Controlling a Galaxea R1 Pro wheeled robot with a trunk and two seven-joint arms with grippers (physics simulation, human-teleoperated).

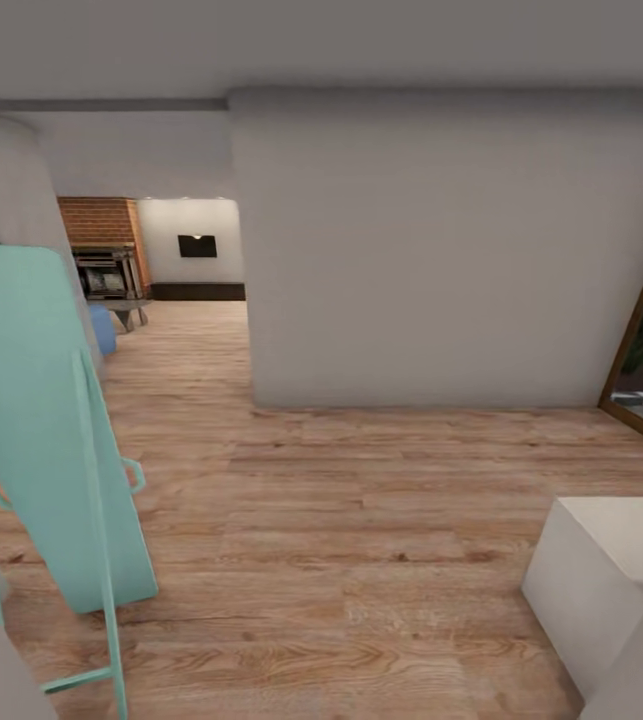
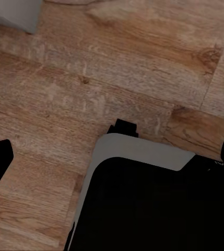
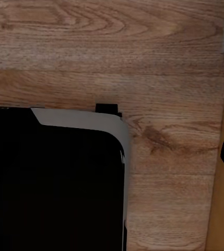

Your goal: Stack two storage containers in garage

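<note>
We see a wood floor (image 1: pixel 361 520), a teal ironing board (image 1: pixel 46 430) at the left, and a brick fireplace (image 1: pixel 106 250) upper left. Our grippers stand open.

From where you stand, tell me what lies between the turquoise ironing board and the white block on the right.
In the head view, bare wood plank floor separates the turquoise ironing board from the white block.

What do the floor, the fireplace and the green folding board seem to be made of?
The floor looks like matte light wood planks: grain, knots and board seams show. The fireplace surround looks like red brick, though it is far away. The folding board has a smooth, flat pale green surface with thin legs; padded cloth, plastic or painted metal, I cannot tell.
</note>
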